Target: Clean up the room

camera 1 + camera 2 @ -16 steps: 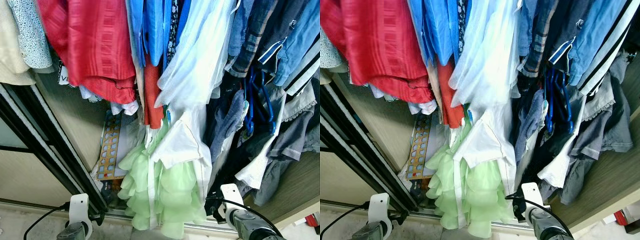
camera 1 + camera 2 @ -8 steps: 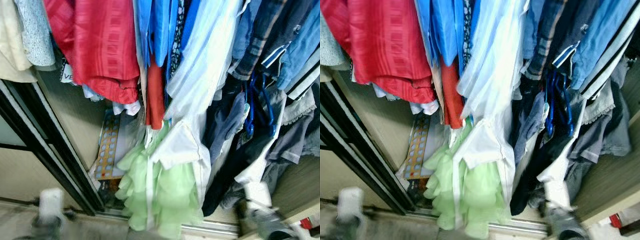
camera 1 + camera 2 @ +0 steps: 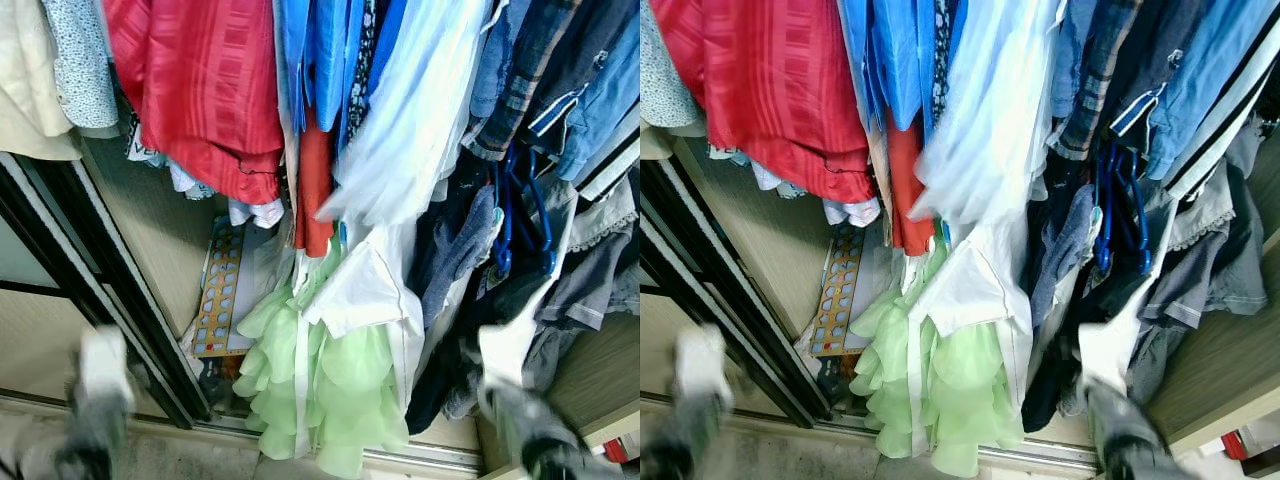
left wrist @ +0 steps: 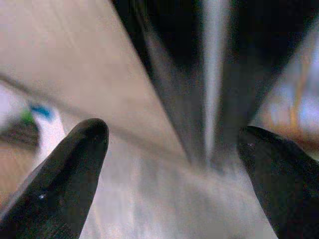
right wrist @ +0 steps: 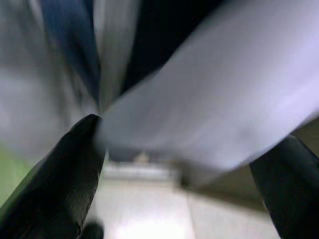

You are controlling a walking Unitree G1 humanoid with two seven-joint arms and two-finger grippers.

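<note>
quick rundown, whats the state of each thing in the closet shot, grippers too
left gripper: jaws open, holding nothing
right gripper: jaws open, near pale cloth, not clamped on it
red garment: hanging
green ruffled dress: hanging, hem down near the door track
white shirt: hanging over the green dress
blue hangers: hanging bare among dark clothes
closet door: slid open
stencil board: leaning against the closet wall

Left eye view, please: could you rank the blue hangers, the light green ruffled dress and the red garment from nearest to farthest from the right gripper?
From the blurred right gripper, low on the right:
1. Light green ruffled dress, low in the middle, to its left.
2. Blue hangers, above it on the right; close to the dress in rank.
3. Red garment, upper left, clearly farthest.
</note>
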